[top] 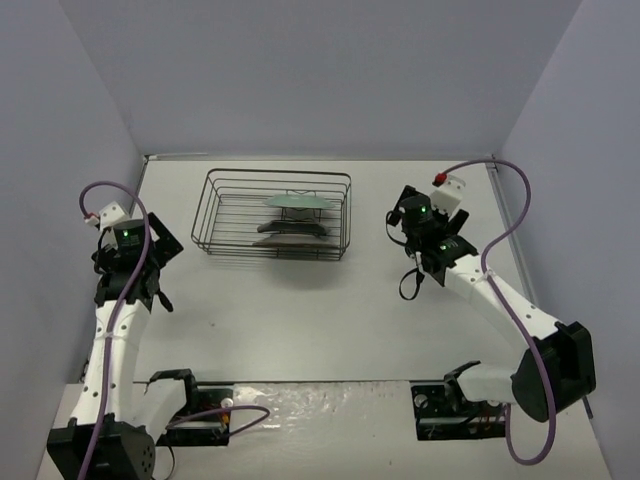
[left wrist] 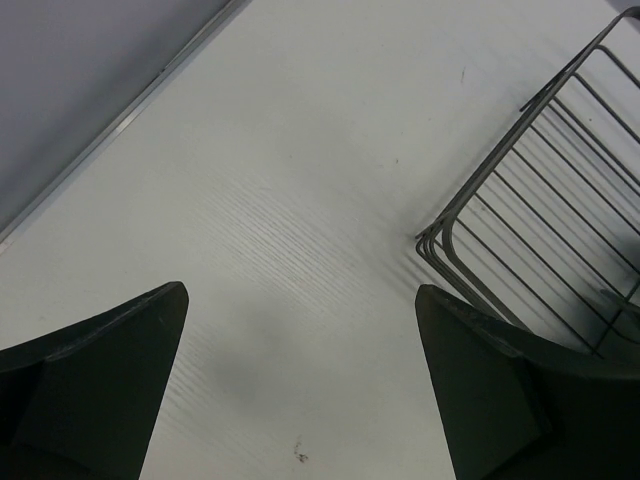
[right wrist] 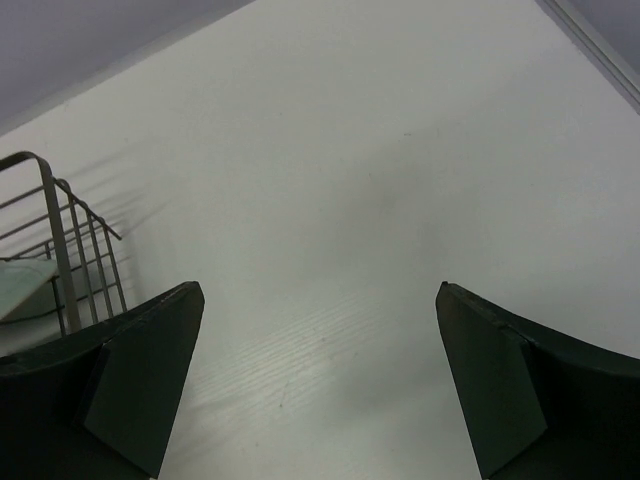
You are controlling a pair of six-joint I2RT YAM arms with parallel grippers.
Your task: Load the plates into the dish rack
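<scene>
The black wire dish rack (top: 225, 215) stands at the back middle of the table. Three plates stand on edge in its right half: the pale mint-green one (top: 298, 203) at the back, the dark teal one (top: 292, 228) in the middle, the dark grey one (top: 293, 242) at the front. My left gripper (top: 135, 268) is open and empty, left of the rack; a rack corner (left wrist: 520, 210) shows in its view. My right gripper (top: 412, 228) is open and empty, right of the rack; its view shows the rack's end (right wrist: 70, 250) and a mint-green plate edge (right wrist: 25, 290).
White side walls (top: 60, 160) close in the table on the left, right and back. The arm bases and cables (top: 200, 415) sit along the near edge. Bare table (top: 300, 320) lies between the rack and the bases.
</scene>
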